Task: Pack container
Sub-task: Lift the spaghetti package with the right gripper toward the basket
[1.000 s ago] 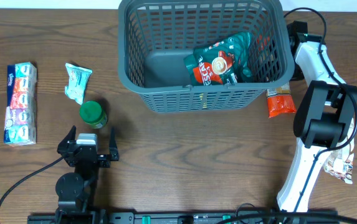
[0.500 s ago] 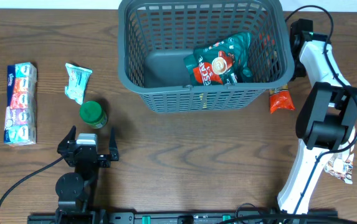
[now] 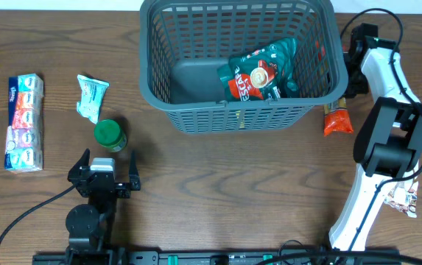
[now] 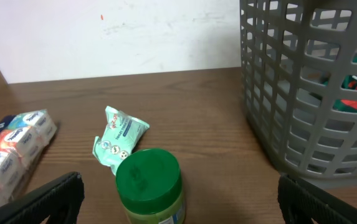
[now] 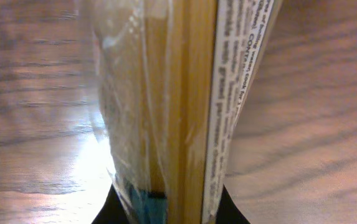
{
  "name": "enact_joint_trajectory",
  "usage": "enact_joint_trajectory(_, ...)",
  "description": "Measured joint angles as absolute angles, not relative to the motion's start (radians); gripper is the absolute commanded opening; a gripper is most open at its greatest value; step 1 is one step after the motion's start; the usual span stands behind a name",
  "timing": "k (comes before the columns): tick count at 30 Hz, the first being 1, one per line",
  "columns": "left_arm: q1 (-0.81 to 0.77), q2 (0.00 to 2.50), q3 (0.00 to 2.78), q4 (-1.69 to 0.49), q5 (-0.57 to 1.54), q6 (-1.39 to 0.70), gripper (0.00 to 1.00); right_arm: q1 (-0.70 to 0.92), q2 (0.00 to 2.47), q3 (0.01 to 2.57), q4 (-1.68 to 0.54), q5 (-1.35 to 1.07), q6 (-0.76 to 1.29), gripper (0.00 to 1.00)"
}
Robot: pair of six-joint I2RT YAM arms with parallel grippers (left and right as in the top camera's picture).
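The right gripper (image 5: 171, 208) is clamped on a clear, orange-ended packet (image 3: 337, 121) just beside the right wall of the container (image 3: 233, 114), which stands at the table's far edge, right of centre. The left gripper (image 3: 109, 160) sits near the near edge, jaws spread wide and empty.

Clear packet (image 5: 166, 93) against wooden table (image 5: 318, 93)
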State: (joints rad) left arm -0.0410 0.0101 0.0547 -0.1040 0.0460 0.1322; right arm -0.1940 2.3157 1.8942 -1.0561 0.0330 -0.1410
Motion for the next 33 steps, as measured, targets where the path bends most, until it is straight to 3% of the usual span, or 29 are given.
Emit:
enact_joint_trajectory(7,-0.041,0.01,0.055,-0.104,0.046,0.132,0.99,-0.229,2.253,1.919,-1.087,0.063,-0.103,0.01)
enact_joint_trajectory(24,-0.041,0.01,0.055,-0.104,0.046,0.132,0.99,-0.224,1.728,2.028,-1.082,0.099,-0.119,0.01)
enact_joint_trajectory(33,-0.041,0.01,0.055,-0.104,0.046,0.132,0.99,-0.075,1.584,2.028,-1.04,0.109,-0.28,0.01)
